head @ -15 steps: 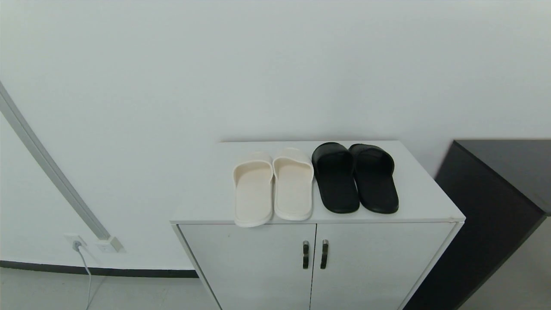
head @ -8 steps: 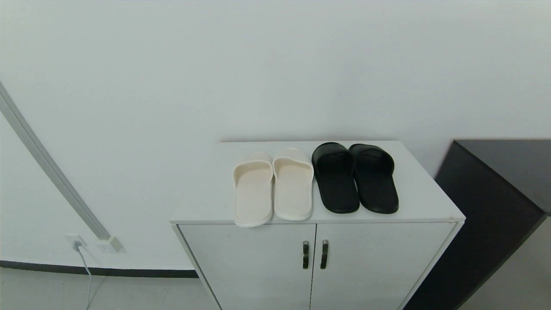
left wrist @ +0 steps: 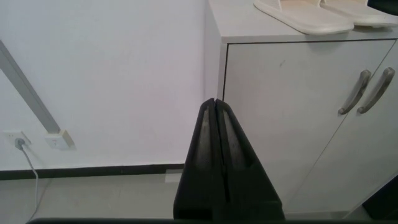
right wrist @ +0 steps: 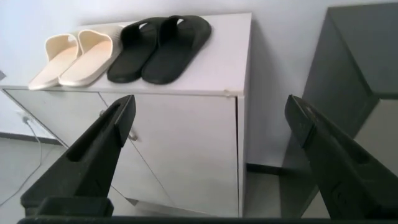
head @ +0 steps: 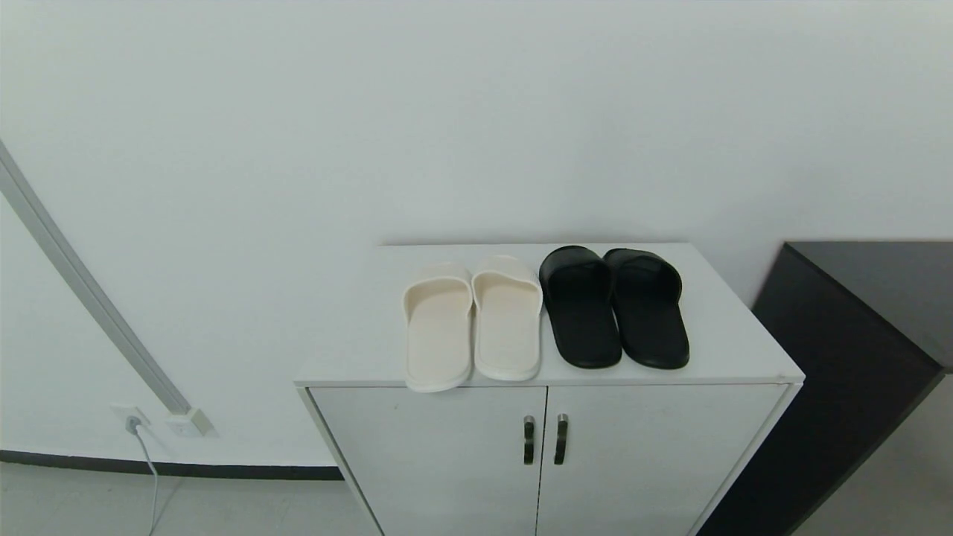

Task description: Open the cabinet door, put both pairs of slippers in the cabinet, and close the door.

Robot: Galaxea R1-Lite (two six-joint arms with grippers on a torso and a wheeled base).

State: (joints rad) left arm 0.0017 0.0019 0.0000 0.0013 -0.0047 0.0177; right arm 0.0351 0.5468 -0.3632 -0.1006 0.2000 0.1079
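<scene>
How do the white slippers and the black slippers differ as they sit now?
The white slippers are pale and lie on the left; the black slippers are dark and lie on the right. One white heel juts over the front edge of the cabinet top, while the black slippers sit wholly on it. Both pairs lie flat, toes toward the wall.

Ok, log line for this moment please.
stage: not started | cabinet doors: shut | white slippers: on cabinet top | black slippers: beside them | left claw: shut, empty | right claw: open, empty
</scene>
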